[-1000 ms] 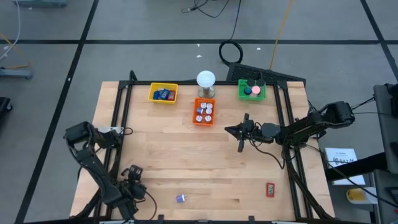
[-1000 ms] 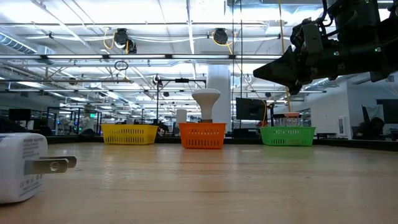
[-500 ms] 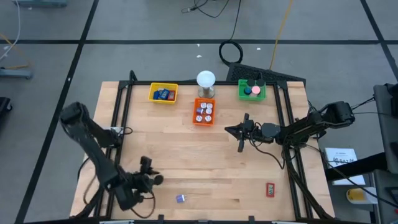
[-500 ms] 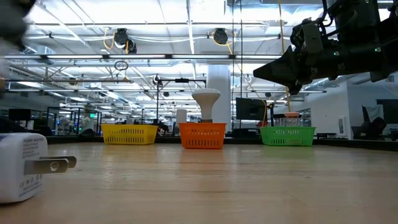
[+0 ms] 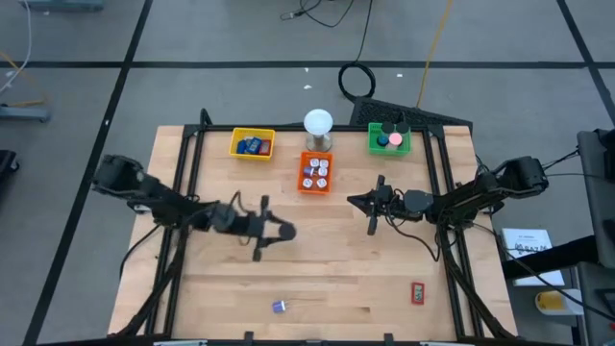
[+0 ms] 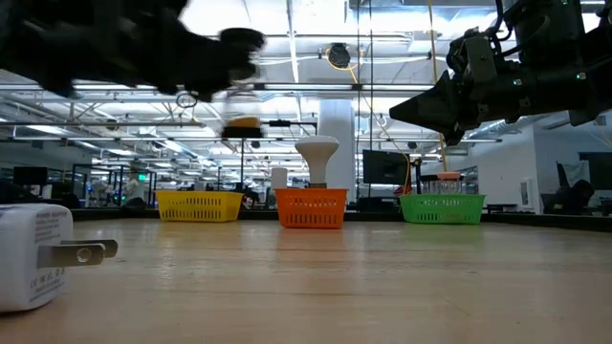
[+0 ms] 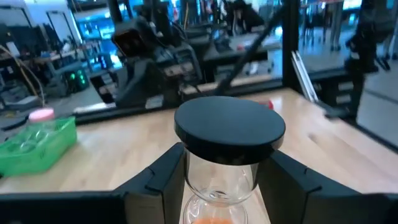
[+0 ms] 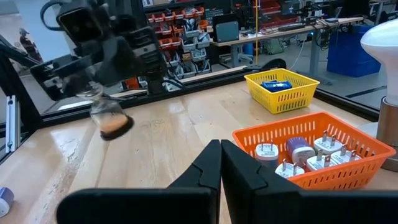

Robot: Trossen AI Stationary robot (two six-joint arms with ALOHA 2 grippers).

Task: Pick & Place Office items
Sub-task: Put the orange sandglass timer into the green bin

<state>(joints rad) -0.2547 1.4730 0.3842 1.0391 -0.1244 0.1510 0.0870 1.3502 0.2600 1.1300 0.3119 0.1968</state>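
**Left arm is carrying a little hourglass across the table**

The left gripper [image 7: 227, 182] is squeezing a clear hourglass [image 7: 229, 128] with black end caps, one finger on each side. Something orange is showing at the hourglass's bottom. The hourglass is hanging in the air over the middle of the table [image 5: 327, 259], not touching the wood.

A second ago this arm was down at the near left corner. Now it is reaching far out toward the middle, so it looks like the pick-up is done and the carrying is under way (which tray it is heading for, I cannot tell).

The right gripper [image 8: 220, 167] is waiting over the right side of the table with its fingers pressed together and nothing between them.

The yellow tray [image 5: 252, 144], orange tray [image 5: 314, 174] and green tray [image 5: 388, 140] are sitting at the far side. A small blue piece [image 5: 278, 307] and a red piece [image 5: 417, 292] are lying near the front edge, waiting to be picked.
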